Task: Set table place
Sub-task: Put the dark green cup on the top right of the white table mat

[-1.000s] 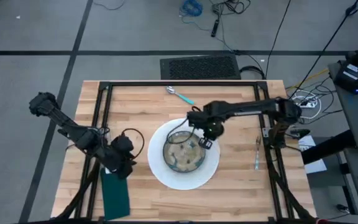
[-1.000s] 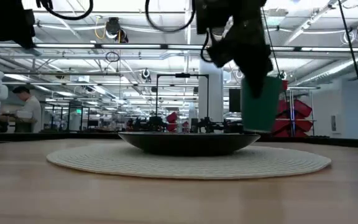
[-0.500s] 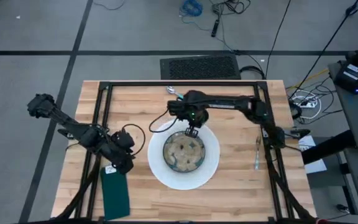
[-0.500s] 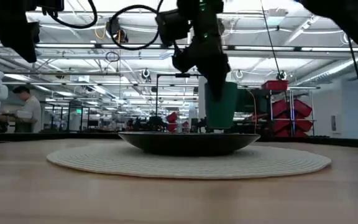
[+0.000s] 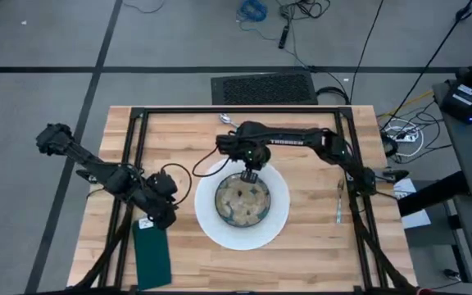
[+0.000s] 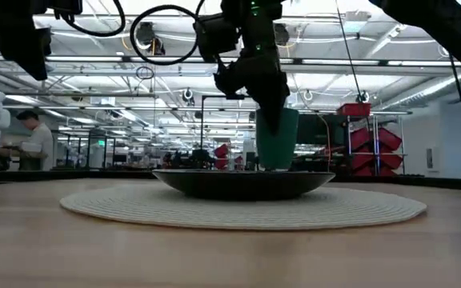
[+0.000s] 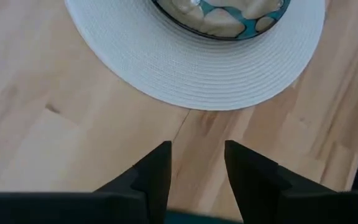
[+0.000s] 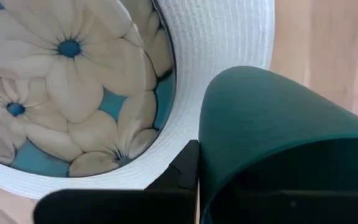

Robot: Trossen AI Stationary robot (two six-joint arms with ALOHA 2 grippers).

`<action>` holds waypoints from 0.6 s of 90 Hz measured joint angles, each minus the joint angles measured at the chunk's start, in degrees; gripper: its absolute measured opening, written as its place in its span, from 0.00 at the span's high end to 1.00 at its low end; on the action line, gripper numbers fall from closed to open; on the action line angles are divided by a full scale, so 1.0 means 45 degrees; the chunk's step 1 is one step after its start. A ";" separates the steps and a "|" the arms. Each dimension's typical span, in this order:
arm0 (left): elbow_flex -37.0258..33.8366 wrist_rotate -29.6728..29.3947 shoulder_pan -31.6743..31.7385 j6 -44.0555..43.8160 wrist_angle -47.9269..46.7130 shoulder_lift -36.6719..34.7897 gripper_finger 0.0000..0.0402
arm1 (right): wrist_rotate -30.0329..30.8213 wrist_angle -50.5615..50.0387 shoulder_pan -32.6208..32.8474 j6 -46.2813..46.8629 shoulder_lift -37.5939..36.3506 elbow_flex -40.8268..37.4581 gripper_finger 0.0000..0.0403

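Teal plastic cup (image 6: 277,138) is gripped by the right end effector (image 5: 251,161) above the round white woven placemat's (image 5: 279,221) far edge on the light wood tabletop (image 5: 318,246). Left end effector (image 7: 196,165) hovers open beside the placemat.

the table (image 5: 318,238) is light wood strips with a black frame. the round placemat (image 5: 279,215) is white with fine ribbing. the bowl (image 8: 55,93) carries cream flowers with blue centres on teal, and its outside looks dark in the low view. the cup (image 8: 278,137) is dark green. the flat napkin (image 5: 152,258) is dark green too. the spoon (image 5: 238,124) seems silver with a teal handle.
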 joint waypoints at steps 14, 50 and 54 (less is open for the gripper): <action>0.0000 0.0100 0.0000 -0.0024 0.0054 0.0002 0.67 | -0.0019 -0.0063 -0.0015 0.0052 0.0329 -0.0007 1.00; 0.0000 0.0612 -0.0005 -0.0340 0.0087 0.0002 0.67 | -0.0004 0.0481 -0.0044 0.0496 0.0439 -0.0010 1.00; 0.0000 0.0612 -0.0005 -0.0345 0.0087 0.0000 0.67 | -0.0004 0.0558 -0.0044 0.0551 0.0439 -0.0010 1.00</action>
